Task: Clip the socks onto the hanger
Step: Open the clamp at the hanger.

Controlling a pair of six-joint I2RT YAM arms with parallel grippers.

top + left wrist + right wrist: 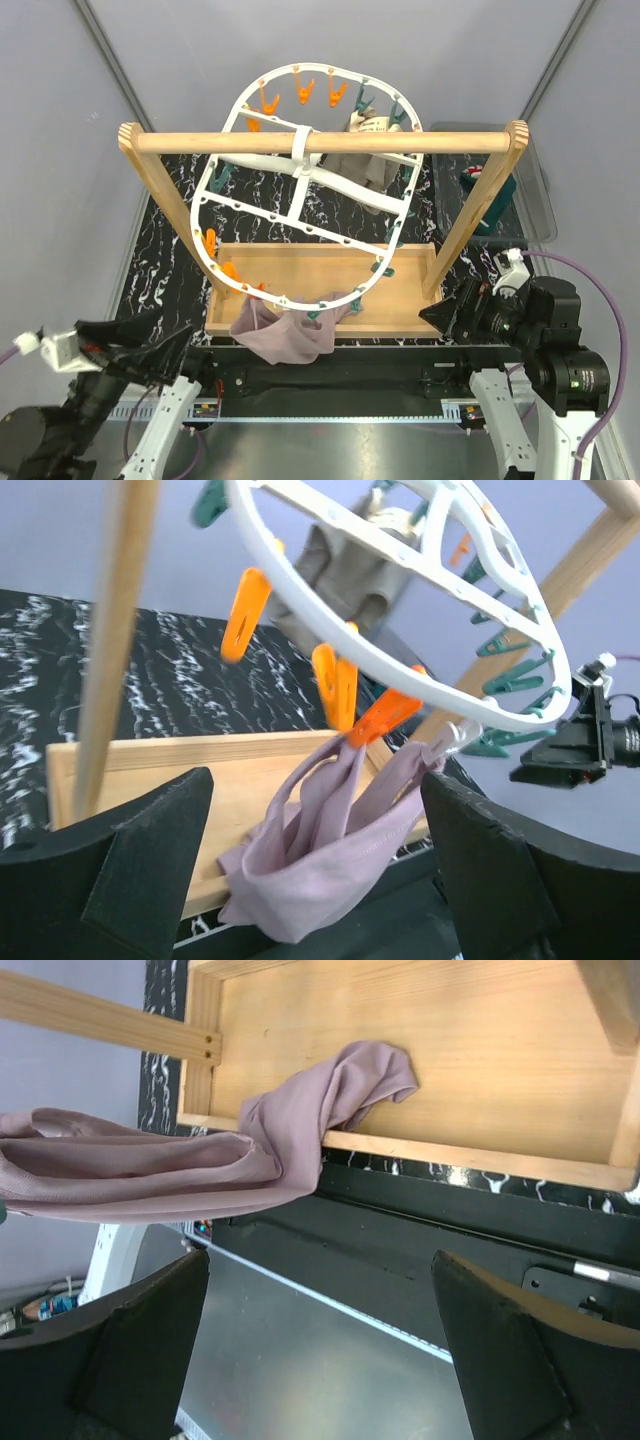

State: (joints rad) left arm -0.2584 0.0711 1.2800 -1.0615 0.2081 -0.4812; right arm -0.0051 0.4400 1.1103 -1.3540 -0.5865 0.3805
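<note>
Mauve-pink sock (312, 870) is hanging from an orange clothespin (385, 715) on the hanger's (500, 712) near rim, as the left wrist view is showing. Only the right wrist view is showing it draping over the wooden tray's (450, 1060) near edge. Left gripper (315, 830) and right gripper (320, 1330) are gaping, holding nothing.

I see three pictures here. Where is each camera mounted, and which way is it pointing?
Top external: fixed overhead at the near side, looking down on the hanger and wooden rail; the left gripper and right gripper show at the bottom.
Left wrist: behind the left gripper, looking up between its own fingers at the hanger's rim.
Right wrist: behind the right gripper, looking between its fingers at the wooden tray.
Shared: all three show the clipped pink sock.
</note>
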